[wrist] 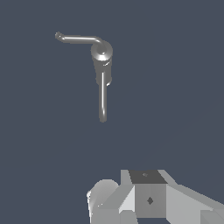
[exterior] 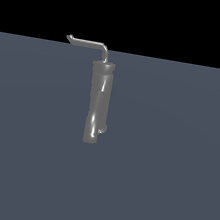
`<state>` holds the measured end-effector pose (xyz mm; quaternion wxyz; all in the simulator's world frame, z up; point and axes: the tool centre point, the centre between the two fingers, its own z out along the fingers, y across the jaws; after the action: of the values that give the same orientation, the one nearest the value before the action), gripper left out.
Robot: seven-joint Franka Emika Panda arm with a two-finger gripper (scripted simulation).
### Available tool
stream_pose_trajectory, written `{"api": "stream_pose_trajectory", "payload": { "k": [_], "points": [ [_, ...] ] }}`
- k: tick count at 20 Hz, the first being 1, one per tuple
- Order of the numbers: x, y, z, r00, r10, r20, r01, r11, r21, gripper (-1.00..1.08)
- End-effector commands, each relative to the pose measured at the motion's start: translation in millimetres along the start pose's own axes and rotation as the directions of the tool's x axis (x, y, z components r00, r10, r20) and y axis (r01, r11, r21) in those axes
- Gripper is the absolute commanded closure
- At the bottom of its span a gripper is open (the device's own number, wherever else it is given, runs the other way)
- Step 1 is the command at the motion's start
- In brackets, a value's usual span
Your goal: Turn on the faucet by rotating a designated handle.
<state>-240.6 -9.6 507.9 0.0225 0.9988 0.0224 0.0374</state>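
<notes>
The faucet (exterior: 98,102) is a tall glossy grey cylinder, slightly twisted, standing upright on the grey floor with a small nub low on its side. From its top the handle (exterior: 90,43), a thin rod bent in an L, reaches toward the exterior view's left and ends in a small flared tip. The wrist view looks down on the faucet (wrist: 102,59), the handle (wrist: 78,39) and a second thin straight rod (wrist: 103,100) coming off the body. White blocky parts of my gripper (wrist: 148,197) show at that picture's edge, well apart from the faucet. Its fingers cannot be made out.
A flat dark grey floor (exterior: 173,168) lies all around the faucet. A black background sits above the horizon in the exterior view. No arm shows in the exterior view.
</notes>
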Motion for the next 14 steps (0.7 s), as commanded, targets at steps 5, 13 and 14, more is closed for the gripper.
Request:
{"api": "stream_pose_trajectory", "payload": {
  "k": [5,13,14],
  "points": [
    [0.8,-2.5,2.3,1.000,-0.009,0.012,0.009,1.000,0.003,1.08],
    [2.6,-7.5,6.9,0.999,-0.026,0.036,0.026,1.000,0.009,1.08],
    [2.4,-7.5,6.8,0.999,-0.026,0.035,0.026,1.000,0.008,1.08]
  ]
}}
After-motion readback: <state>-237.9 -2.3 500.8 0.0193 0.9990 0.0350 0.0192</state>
